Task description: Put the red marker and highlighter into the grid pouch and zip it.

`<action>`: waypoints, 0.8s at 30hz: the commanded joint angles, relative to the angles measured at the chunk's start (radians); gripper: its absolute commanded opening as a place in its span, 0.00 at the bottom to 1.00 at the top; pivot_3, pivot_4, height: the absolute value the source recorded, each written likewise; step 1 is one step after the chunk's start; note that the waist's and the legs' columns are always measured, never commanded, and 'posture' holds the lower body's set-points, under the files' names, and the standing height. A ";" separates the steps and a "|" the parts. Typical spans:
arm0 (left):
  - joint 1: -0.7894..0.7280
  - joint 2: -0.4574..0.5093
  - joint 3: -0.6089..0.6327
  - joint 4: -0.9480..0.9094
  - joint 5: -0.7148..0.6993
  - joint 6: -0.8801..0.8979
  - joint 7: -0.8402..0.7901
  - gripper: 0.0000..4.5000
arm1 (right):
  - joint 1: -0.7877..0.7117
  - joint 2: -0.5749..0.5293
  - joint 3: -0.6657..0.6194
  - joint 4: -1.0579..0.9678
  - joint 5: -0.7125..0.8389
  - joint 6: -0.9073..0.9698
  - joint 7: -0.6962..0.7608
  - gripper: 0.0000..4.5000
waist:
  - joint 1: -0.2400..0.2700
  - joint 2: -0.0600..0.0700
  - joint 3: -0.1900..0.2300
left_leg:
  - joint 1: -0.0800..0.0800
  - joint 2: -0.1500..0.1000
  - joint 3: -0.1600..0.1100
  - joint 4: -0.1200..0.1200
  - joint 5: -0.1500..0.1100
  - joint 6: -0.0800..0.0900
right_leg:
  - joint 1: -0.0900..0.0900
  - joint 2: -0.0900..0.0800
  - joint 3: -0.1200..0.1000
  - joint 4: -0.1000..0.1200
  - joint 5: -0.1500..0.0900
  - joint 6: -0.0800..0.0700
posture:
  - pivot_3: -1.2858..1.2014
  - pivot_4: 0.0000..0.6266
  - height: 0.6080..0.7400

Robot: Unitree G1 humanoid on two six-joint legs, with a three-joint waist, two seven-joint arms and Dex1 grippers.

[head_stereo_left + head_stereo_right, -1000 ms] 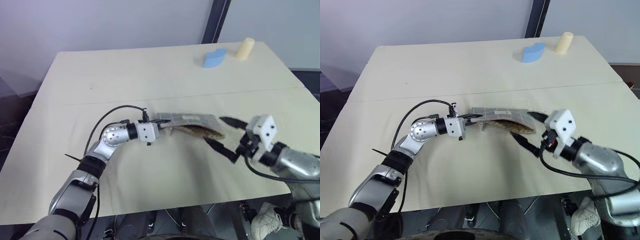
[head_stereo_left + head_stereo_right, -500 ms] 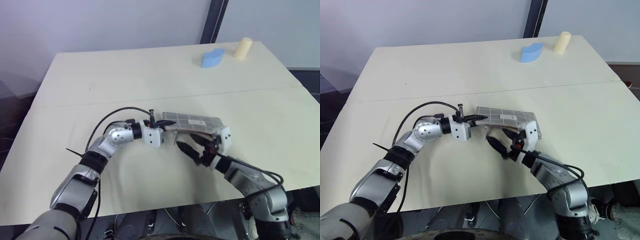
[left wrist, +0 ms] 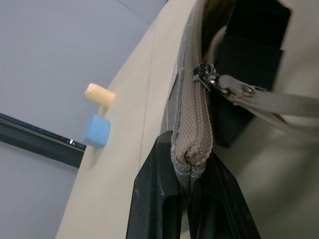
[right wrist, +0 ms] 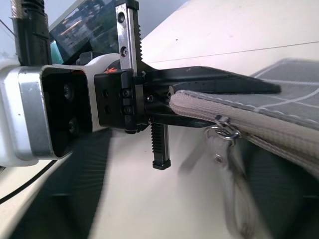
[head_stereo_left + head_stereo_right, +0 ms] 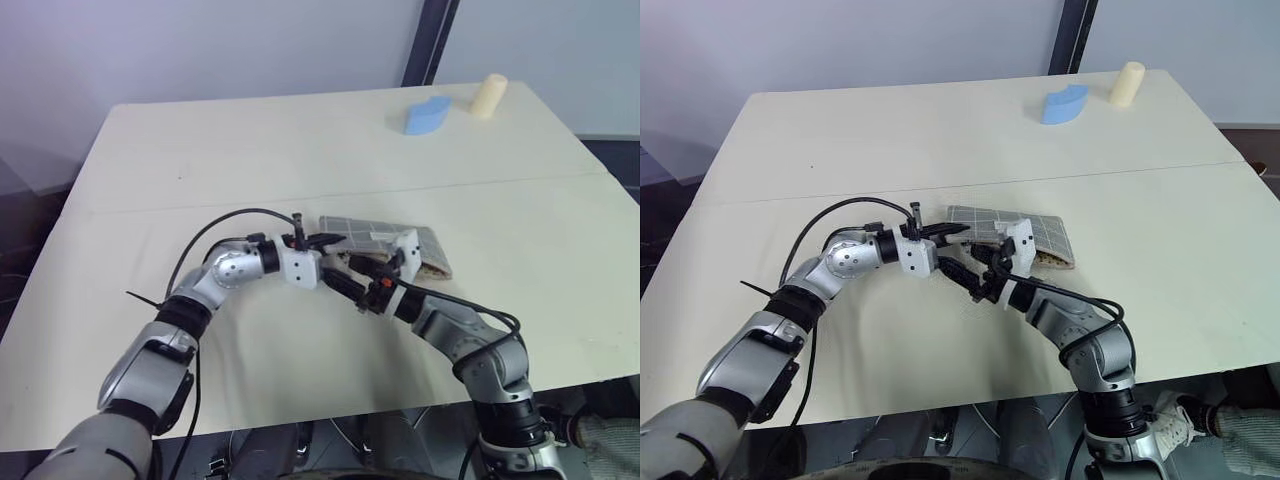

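Note:
The grid pouch (image 5: pixel 392 236) lies at the middle of the table, grey with white lines. Its left end is raised and pinched in my left gripper (image 5: pixel 330 241), which is shut on the zipper end (image 3: pixel 192 155). The metal zipper pull (image 3: pixel 205 74) sits close to that end, and its grey tab (image 3: pixel 266 101) trails off to the side. My right gripper (image 5: pixel 965 268) reaches in from the front of the pouch, fingers apart, on either side of the pull tab. The red marker and the highlighter are hidden.
A blue object (image 5: pixel 425 116) and a cream cylinder (image 5: pixel 488 96) stand at the table's far right corner. My two wrists are close together at the pouch's left end. A black cable (image 5: pixel 215 232) loops above the left forearm.
My right arm has swung left from beyond the pouch's right end to its front left, by the left gripper, and its fingers have narrowed. The left gripper kept its grip.

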 commanded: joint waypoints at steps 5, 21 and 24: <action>-0.034 0.029 0.018 0.023 -0.005 -0.034 0.026 0.00 | 0.033 -0.030 -0.042 -0.042 -0.007 -0.025 -0.019 0.01 | 0.000 0.000 0.000 | 0.000 0.000 0.000 0.000 0.000 0.000 | -0.001 0.000 0.000 0.001 0.000 0.000 | 0.52 0.24 0.94; -0.014 0.027 0.100 0.121 -0.318 0.105 -0.236 0.08 | 0.336 -0.419 -0.368 -0.123 -0.037 -0.063 0.096 0.08 | 0.001 0.000 0.000 | 0.000 0.001 -0.001 0.001 -0.001 0.001 | 0.005 0.000 0.000 0.000 0.000 0.000 | 0.52 0.24 0.94; 0.006 0.008 0.126 0.110 -0.392 0.154 -0.311 0.34 | 0.343 -0.421 -0.337 -0.143 -0.058 -0.067 0.091 0.32 | -0.001 0.000 0.000 | 0.000 0.001 -0.001 0.002 -0.001 0.001 | 0.005 0.000 0.000 0.000 0.000 0.000 | 0.52 0.24 0.94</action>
